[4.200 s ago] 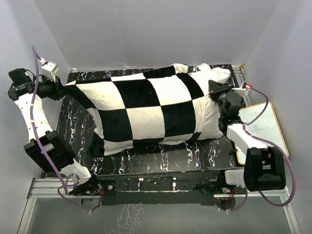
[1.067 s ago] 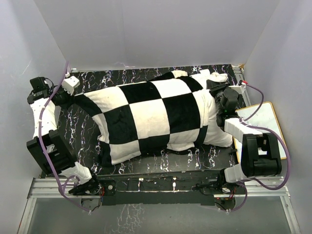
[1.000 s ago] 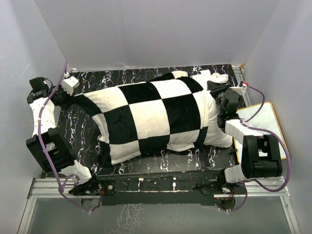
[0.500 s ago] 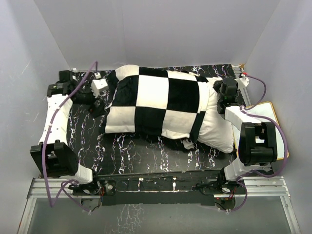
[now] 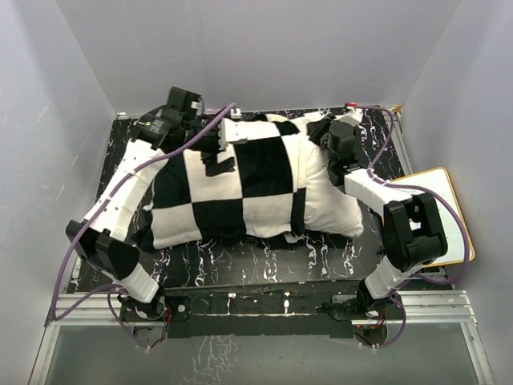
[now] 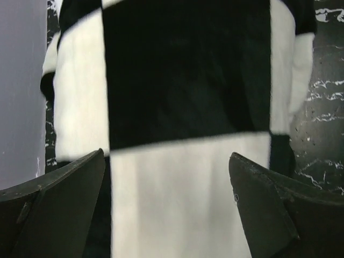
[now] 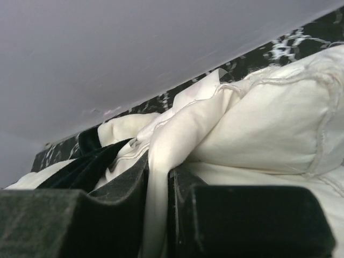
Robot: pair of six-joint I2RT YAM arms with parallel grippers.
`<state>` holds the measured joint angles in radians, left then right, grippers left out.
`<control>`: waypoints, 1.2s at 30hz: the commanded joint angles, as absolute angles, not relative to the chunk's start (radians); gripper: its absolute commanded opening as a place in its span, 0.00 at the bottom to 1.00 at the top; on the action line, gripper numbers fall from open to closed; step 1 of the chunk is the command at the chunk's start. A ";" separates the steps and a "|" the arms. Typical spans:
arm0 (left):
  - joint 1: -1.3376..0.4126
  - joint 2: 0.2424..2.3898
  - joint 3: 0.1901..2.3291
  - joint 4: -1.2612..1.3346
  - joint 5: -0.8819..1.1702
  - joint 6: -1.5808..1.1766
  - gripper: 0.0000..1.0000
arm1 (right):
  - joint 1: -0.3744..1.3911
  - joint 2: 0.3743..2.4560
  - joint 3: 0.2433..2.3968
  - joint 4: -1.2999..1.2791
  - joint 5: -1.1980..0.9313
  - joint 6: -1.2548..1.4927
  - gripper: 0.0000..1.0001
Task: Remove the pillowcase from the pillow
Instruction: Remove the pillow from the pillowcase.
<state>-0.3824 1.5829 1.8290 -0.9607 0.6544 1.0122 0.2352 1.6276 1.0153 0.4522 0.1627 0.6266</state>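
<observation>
— Pillowcases, how many?
— One pillowcase [image 5: 240, 188], plush, in big black and white squares. It lies at the centre of the top view on the black marbled table [image 5: 264, 258] and wraps the left part of the pillow.
— And pillows?
— One pillow [image 5: 335, 210], plump and plain off-white with stitched seams. Its bare end bulges out of the cover, right of centre.
— Claws?
— Two. The left gripper [image 6: 166, 156] is spread wide above the checks with nothing between its dark fingers. Whether it touches the plush I cannot tell. The right gripper [image 7: 159, 169], at the upper right of the bundle, is clenched on a fold of the pillow's cream cloth.
— Anything else?
— One white board [image 5: 449, 210] with an orange rim, beside the table at the right edge.
</observation>
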 commanded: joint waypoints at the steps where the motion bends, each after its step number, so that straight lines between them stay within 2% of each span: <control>1: -0.457 1.668 1.856 -0.838 0.563 0.884 0.97 | 0.369 1.604 1.124 0.374 0.107 0.618 0.08; 5: -0.506 1.800 2.002 -0.898 0.583 0.827 0.96 | 0.434 1.559 1.098 0.339 0.147 0.640 0.08; 9: -0.534 1.850 2.106 -0.856 0.632 0.806 0.94 | 0.471 1.478 0.942 0.553 0.098 0.593 0.08; 13: -0.540 2.013 2.381 -0.827 0.556 0.521 0.91 | 0.477 1.440 0.904 0.681 0.073 0.563 0.08; 15: -0.540 2.058 2.449 -0.825 0.522 0.412 0.91 | 0.478 1.434 0.911 0.681 0.063 0.566 0.08; 22: -0.539 2.025 2.285 -0.789 0.486 0.230 0.85 | 0.486 1.398 0.886 0.660 0.099 0.544 0.08; 28: -0.538 2.058 2.341 -0.751 0.454 0.060 0.90 | 0.538 1.403 0.897 0.692 0.142 0.441 0.08; 31: -0.537 2.086 2.396 -0.757 0.465 0.018 0.82 | 0.563 1.403 0.914 0.708 0.164 0.396 0.08; 36: -0.526 2.071 2.349 -0.792 0.453 0.048 0.70 | 0.580 1.378 0.930 0.732 0.195 0.323 0.08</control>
